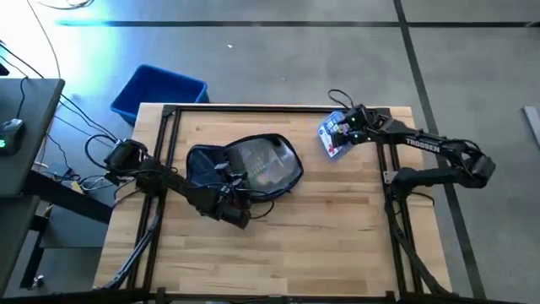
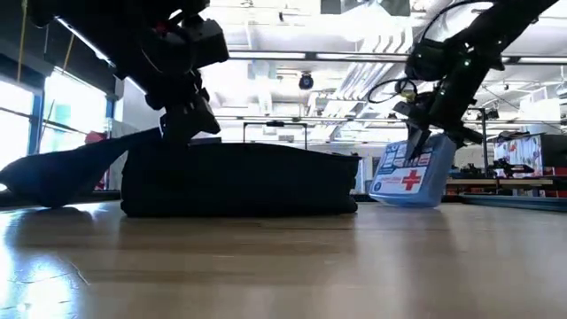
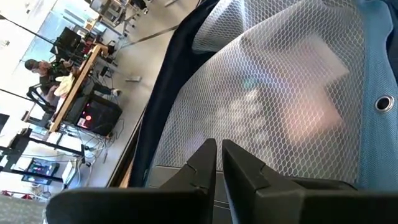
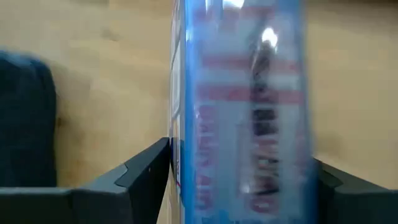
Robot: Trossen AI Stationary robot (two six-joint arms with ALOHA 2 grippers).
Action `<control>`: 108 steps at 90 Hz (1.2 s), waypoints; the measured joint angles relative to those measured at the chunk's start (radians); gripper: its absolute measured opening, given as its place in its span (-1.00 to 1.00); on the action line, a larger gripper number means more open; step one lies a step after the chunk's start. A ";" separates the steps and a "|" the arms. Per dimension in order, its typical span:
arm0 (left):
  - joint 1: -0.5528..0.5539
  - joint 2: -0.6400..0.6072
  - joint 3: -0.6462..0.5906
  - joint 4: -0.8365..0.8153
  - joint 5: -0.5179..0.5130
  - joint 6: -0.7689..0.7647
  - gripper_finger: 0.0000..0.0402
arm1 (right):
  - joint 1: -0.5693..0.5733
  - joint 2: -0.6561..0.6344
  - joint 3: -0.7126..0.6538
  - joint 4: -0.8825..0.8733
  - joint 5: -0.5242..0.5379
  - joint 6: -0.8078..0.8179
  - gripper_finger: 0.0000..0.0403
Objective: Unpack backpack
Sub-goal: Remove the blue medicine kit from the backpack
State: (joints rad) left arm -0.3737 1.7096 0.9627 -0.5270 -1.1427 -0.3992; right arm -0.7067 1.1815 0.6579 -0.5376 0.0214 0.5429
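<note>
The dark navy backpack point(image 1: 245, 169) lies flat at the table's middle, opened, with its pale mesh inner pocket point(image 3: 267, 93) facing up. My left gripper point(image 1: 232, 207) is shut at the backpack's near left edge, also seen in the low view point(image 2: 182, 124). My right gripper point(image 1: 348, 127) stands over the far right part of the table, shut on a blue and white first aid kit point(image 2: 412, 173) with a red cross. Whether the kit's lower end touches the table, I cannot tell. My left gripper pinches dark backpack fabric point(image 2: 168, 135) at the bag's near left edge, between its two fingers, from above and slanting down. The fabric rises from the table toward the fingers; the rest of the bag lies on the table. The gripper hides the exact spot. My right gripper pinches the first aid kit across its two broad faces point(image 4: 242, 180), one finger point(image 4: 146, 171) on each side. The fingers come from above, at the kit's upper part point(image 2: 423, 142). The kit hangs upright below them.
A bright blue bin point(image 1: 160, 91) stands on the floor beyond the table's far left corner. A desk with a mouse point(image 1: 10, 131) and cables is off the left edge. People sit at a bench point(image 3: 43, 71) in the room behind.
</note>
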 joint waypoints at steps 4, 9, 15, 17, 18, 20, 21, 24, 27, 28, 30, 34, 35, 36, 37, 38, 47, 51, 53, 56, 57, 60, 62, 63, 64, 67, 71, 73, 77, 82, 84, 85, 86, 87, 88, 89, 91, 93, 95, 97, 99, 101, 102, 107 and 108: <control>0.000 0.000 0.000 0.000 0.000 0.000 -0.97 | 0.000 0.000 -0.011 -0.008 -0.029 -0.002 0.17; 0.000 0.000 0.000 0.000 0.000 0.000 -0.97 | 0.005 -0.001 -0.026 -0.009 -0.041 -0.001 0.17; 0.000 0.000 0.000 0.000 0.001 -0.001 -0.97 | 0.012 -0.002 -0.040 0.001 -0.035 -0.006 0.17; 0.000 0.000 0.000 0.001 0.001 -0.001 -0.97 | 0.015 -0.002 -0.044 0.003 -0.030 -0.010 0.17; 0.000 0.000 0.000 0.001 0.002 -0.001 -0.97 | 0.016 -0.003 -0.046 0.003 -0.028 -0.012 0.17; 0.000 0.000 0.000 0.001 0.005 -0.001 -0.97 | 0.019 -0.003 -0.048 0.003 -0.023 -0.016 0.17; 0.000 0.000 0.000 0.001 0.005 -0.001 -0.97 | 0.020 -0.003 -0.049 0.003 -0.021 -0.018 0.17; 0.000 0.000 0.000 0.001 0.006 -0.001 -0.97 | 0.023 -0.003 -0.049 0.005 -0.018 -0.021 0.17; 0.000 0.000 0.000 0.001 0.007 -0.001 -0.97 | 0.024 -0.002 -0.050 0.008 -0.018 -0.024 0.17; 0.000 0.000 0.000 0.001 0.007 -0.001 -0.97 | 0.025 -0.002 -0.050 0.009 -0.019 -0.025 0.17; 0.000 0.000 0.000 0.001 0.007 -0.001 -0.97 | 0.027 -0.002 -0.051 0.013 -0.024 -0.027 0.17; 0.000 0.000 0.000 0.001 0.007 -0.001 -0.97 | 0.028 -0.001 -0.051 0.024 -0.044 -0.039 0.17; 0.000 0.000 0.000 0.001 0.007 -0.001 -0.97 | 0.030 -0.001 -0.052 0.027 -0.052 -0.045 0.17; 0.000 0.000 0.000 0.001 0.008 -0.002 -0.97 | 0.032 -0.001 -0.052 0.029 -0.059 -0.050 0.17; 0.000 0.000 0.000 0.001 0.008 -0.002 -0.97 | 0.034 -0.001 -0.052 0.030 -0.066 -0.054 0.17; 0.000 0.000 0.000 0.001 0.008 -0.002 -0.97 | 0.036 -0.001 -0.052 0.032 -0.073 -0.059 0.17; 0.000 0.000 0.000 0.001 0.008 -0.009 -0.97 | 0.058 0.001 -0.053 0.041 -0.109 -0.081 0.17; 0.000 0.000 0.000 0.001 0.008 -0.009 -0.97 | 0.062 0.001 -0.054 0.042 -0.100 -0.080 0.17; 0.000 0.000 0.000 0.001 0.008 -0.010 -0.97 | 0.063 0.001 -0.054 0.043 -0.089 -0.079 0.17; 0.000 0.000 0.000 0.001 0.008 -0.010 -0.97 | 0.064 0.001 -0.054 0.047 -0.067 -0.076 0.17; 0.000 0.000 0.000 0.001 0.008 -0.010 -0.97 | 0.064 0.001 -0.054 0.048 -0.060 -0.076 0.17; 0.000 0.000 0.000 0.001 0.008 -0.010 -0.97 | 0.064 0.001 -0.054 0.050 -0.051 -0.078 0.18; 0.000 0.000 0.000 0.001 0.008 -0.010 -0.97 | 0.064 0.001 -0.054 0.050 -0.055 -0.084 0.19; 0.000 0.000 0.000 0.001 0.008 -0.010 -0.97 | 0.064 0.001 -0.054 0.050 -0.057 -0.088 0.20; 0.000 0.000 0.000 0.002 0.008 -0.010 -0.97 | 0.063 0.001 -0.054 0.050 -0.059 -0.093 0.20; 0.000 0.000 0.000 0.003 0.008 -0.010 -0.97 | 0.063 0.001 -0.054 0.049 -0.064 -0.099 0.23; 0.000 0.000 0.000 0.003 0.008 -0.010 -0.97 | 0.063 0.001 -0.055 0.047 -0.079 -0.099 0.28; 0.000 0.000 0.000 0.004 0.008 -0.010 -0.97 | 0.063 0.001 -0.055 0.047 -0.085 -0.099 0.30; 0.000 0.000 0.000 0.005 0.008 -0.010 -0.97 | 0.063 0.002 -0.055 0.046 -0.098 -0.099 0.36; 0.000 0.000 0.000 0.005 0.008 -0.010 -0.97 | 0.064 0.002 -0.056 0.044 -0.100 -0.099 0.43; 0.000 0.000 0.000 0.005 0.009 -0.010 -0.97 | 0.063 0.002 -0.057 0.042 -0.100 -0.099 0.46; 0.000 0.000 0.000 0.005 0.010 -0.011 -0.97 | 0.063 0.002 -0.057 0.042 -0.099 -0.099 0.47; 0.000 0.000 0.000 0.005 0.011 -0.011 -0.97 | 0.063 0.002 -0.057 0.042 -0.098 -0.099 0.48; 0.000 0.000 0.000 0.005 0.012 -0.011 -0.97 | 0.062 0.002 -0.057 0.042 -0.096 -0.099 0.49; 0.000 0.000 0.000 0.006 0.013 -0.012 -0.97 | 0.061 0.002 -0.057 0.042 -0.094 -0.099 0.50; 0.000 0.000 0.000 0.006 0.013 -0.013 -0.97 | 0.060 0.002 -0.057 0.042 -0.092 -0.099 0.51; 0.000 0.000 0.000 0.006 0.015 -0.014 -0.97 | 0.058 0.002 -0.057 0.042 -0.090 -0.099 0.52; 0.000 0.000 0.000 0.006 0.016 -0.014 -0.97 | 0.056 0.002 -0.057 0.042 -0.088 -0.099 0.53; 0.000 0.000 0.000 0.006 0.016 -0.014 -0.97 | 0.053 0.002 -0.057 0.042 -0.086 -0.099 0.54; 0.000 0.000 0.000 0.006 0.017 -0.014 -0.97 | 0.051 0.002 -0.057 0.042 -0.086 -0.099 0.55; 0.000 0.000 0.000 0.006 0.017 -0.014 -0.97 | 0.048 0.002 -0.057 0.042 -0.086 -0.099 0.55; 0.000 0.000 0.000 0.006 0.017 -0.014 -0.97 | 0.045 0.002 -0.057 0.043 -0.086 -0.099 0.55; 0.000 0.000 0.000 0.006 0.017 -0.014 -0.97 | 0.044 0.002 -0.057 0.043 -0.085 -0.099 0.56; 0.000 0.000 0.000 0.006 0.017 -0.014 -0.97 | 0.037 0.002 -0.057 0.043 -0.085 -0.099 0.56; 0.000 0.000 0.000 0.006 0.017 -0.014 -0.97 | 0.036 0.002 -0.057 0.043 -0.085 -0.098 0.56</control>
State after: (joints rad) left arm -0.3737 1.7092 0.9623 -0.5213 -1.1259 -0.4129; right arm -0.6707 1.1835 0.6010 -0.4950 -0.0631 0.4452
